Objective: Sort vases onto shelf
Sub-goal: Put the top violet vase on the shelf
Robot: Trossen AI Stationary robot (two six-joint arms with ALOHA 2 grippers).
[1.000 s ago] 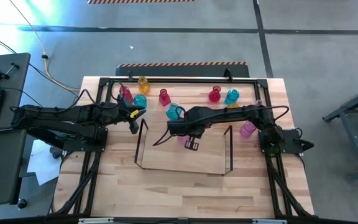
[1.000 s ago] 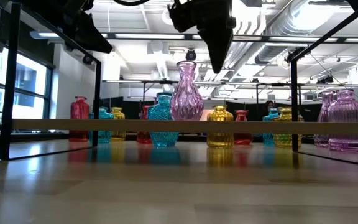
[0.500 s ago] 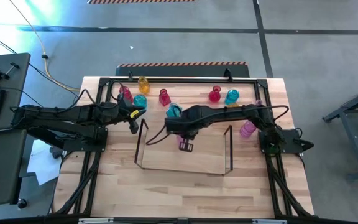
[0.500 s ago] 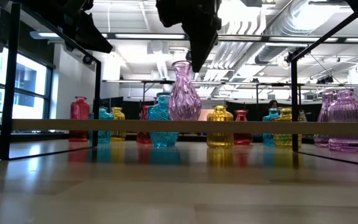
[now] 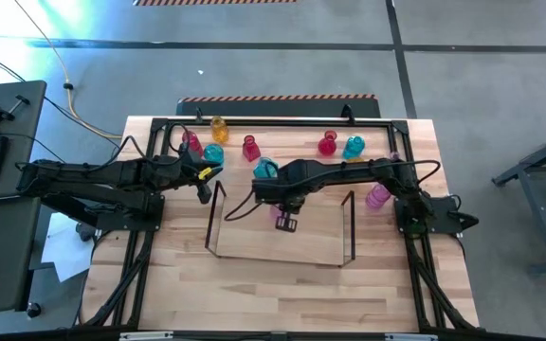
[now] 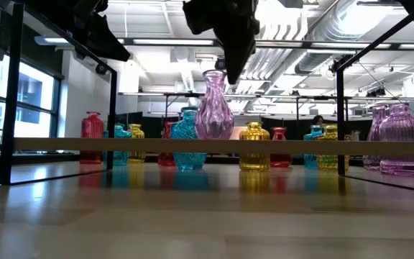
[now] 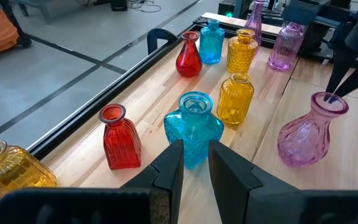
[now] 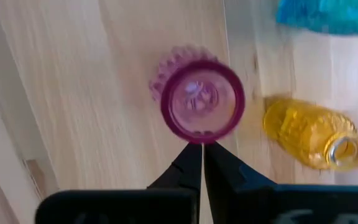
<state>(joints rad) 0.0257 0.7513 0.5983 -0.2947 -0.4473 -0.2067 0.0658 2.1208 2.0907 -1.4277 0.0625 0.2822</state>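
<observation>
A pink vase (image 5: 278, 214) (image 6: 214, 108) stands upright on its base on the shelf (image 5: 320, 242), a clear tray with dark end frames. My right gripper (image 5: 286, 222) (image 8: 201, 147) is above it, pointing down, shut, its tips at the vase's mouth. Several red, cyan, yellow and pink vases stand along the far side of the table, among them a cyan vase (image 7: 194, 127) and a red vase (image 7: 120, 137). My left gripper (image 5: 207, 180) (image 7: 196, 163) waits by the shelf's left frame, narrowly open, holding nothing. My right gripper comes from above, pointing down. Its shut fingertips (image 8: 193, 153) meet the outer edge of the pink vase's rim (image 8: 199, 138) (image 7: 331, 101). Neither finger shows inside the mouth, so I cannot tell whether it pinches the rim. The vase stands upright on the shelf.
Beyond the shelf stand a cyan vase (image 5: 266, 170), a yellow vase (image 8: 309, 138), a red vase (image 5: 327, 144) and a pink vase (image 5: 377, 196) by the shelf's right frame (image 5: 351, 223). A black metal frame (image 5: 254, 121) borders the table. Bare wood lies toward the near edge.
My right gripper has moved a short way toward the table's left, from beside the pink vase to its mouth. The vase leaned slightly left half a second ago and stands upright again now. The left arm has kept still.
</observation>
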